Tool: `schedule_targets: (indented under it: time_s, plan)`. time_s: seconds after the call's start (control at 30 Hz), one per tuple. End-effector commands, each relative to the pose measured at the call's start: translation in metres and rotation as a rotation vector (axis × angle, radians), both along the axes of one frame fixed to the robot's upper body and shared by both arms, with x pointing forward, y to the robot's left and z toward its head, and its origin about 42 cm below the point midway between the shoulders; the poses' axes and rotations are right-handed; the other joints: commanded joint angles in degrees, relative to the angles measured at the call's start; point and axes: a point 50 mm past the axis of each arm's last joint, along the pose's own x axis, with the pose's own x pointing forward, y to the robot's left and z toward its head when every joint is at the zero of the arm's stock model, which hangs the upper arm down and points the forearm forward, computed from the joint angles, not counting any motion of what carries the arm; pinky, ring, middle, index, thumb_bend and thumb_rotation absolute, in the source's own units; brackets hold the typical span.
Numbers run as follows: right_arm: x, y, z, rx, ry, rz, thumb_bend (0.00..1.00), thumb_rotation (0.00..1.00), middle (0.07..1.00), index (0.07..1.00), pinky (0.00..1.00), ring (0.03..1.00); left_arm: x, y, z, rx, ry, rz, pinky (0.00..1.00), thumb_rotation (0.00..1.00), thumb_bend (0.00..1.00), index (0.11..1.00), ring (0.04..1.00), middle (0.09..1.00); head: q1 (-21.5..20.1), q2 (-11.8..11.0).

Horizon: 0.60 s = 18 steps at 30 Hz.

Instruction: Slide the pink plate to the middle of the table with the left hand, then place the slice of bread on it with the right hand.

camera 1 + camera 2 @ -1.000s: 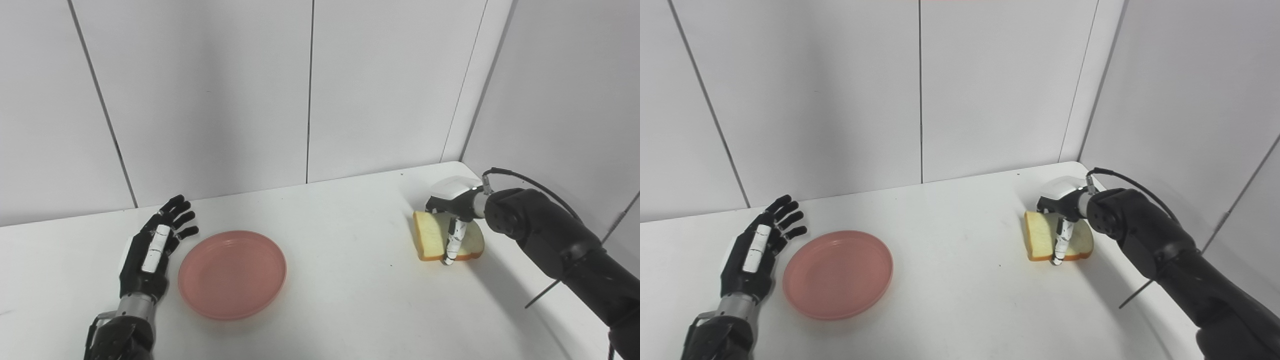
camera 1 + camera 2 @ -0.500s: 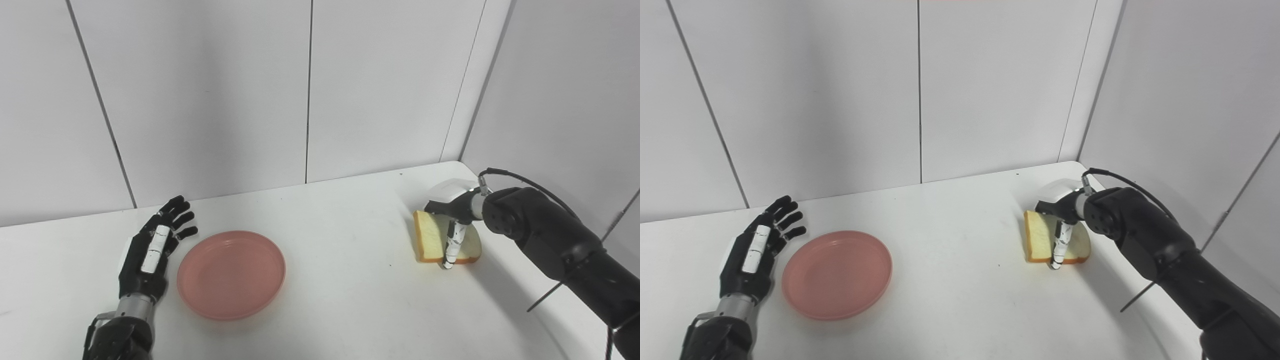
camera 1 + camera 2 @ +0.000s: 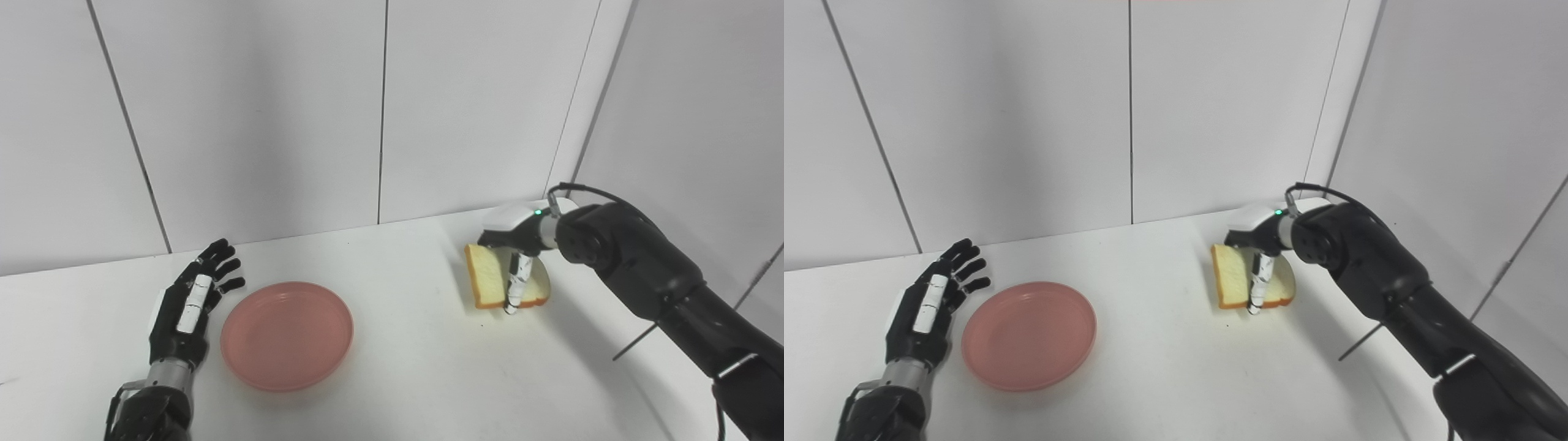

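1. Pink plate (image 3: pixel 286 334) lies nearest, flat on the white tabletop (image 3: pixel 416 380), left of the middle. It sits where it sat a second ago, so the slide looks finished or paused short of centre.
2. Just left of the plate, the left robot hand (image 3: pixel 187 306) stands edge-on with its fingers spread and holding nothing, apart from the rim and unchanged over the last second.
3. Farther back and to the right, the slice of bread (image 3: pixel 490 285) has travelled: it has moved from near the right edge of the tabletop toward the middle, and it now appears raised, tilted with its pale face toward the plate.
4. The right robot hand (image 3: pixel 517 257) is closed on the slice from above, one white-tipped finger (image 3: pixel 513 288) crossing its front face.
5. My reading: the pick has succeeded and the carry to the plate is under way. The bread is still well apart from the plate, and a tilted, soft slice may slip or fold before release.
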Motion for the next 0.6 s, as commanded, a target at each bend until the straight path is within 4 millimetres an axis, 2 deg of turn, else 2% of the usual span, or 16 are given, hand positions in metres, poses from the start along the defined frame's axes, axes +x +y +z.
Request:
schedule_targets:
  time_s: [0.0,0.3,0.57]
  plan:
    - [0.006,0.011,0.035,-0.028,-0.076,0.049,0.71,0.36,0.542,0.700,0.39,0.454,-0.016,-0.008,-0.024,-0.016,0.052,-0.005,0.68,0.69,0.92,0.759,0.808,0.830,0.09,0.08]
    - [0.025,0.062,0.057,-0.022,-0.122,0.177,0.72,0.40,0.579,0.693,0.42,0.487,-0.017,-0.018,-0.024,-0.007,0.045,-0.001,0.67,0.70,0.88,0.747,0.798,0.827,3.46,-0.14]
    - [0.034,0.103,0.067,-0.007,-0.141,0.268,0.74,0.42,0.582,0.687,0.43,0.495,-0.018,-0.029,-0.024,0.015,0.046,0.003,0.66,0.71,0.90,0.760,0.796,0.840,6.45,-0.12]
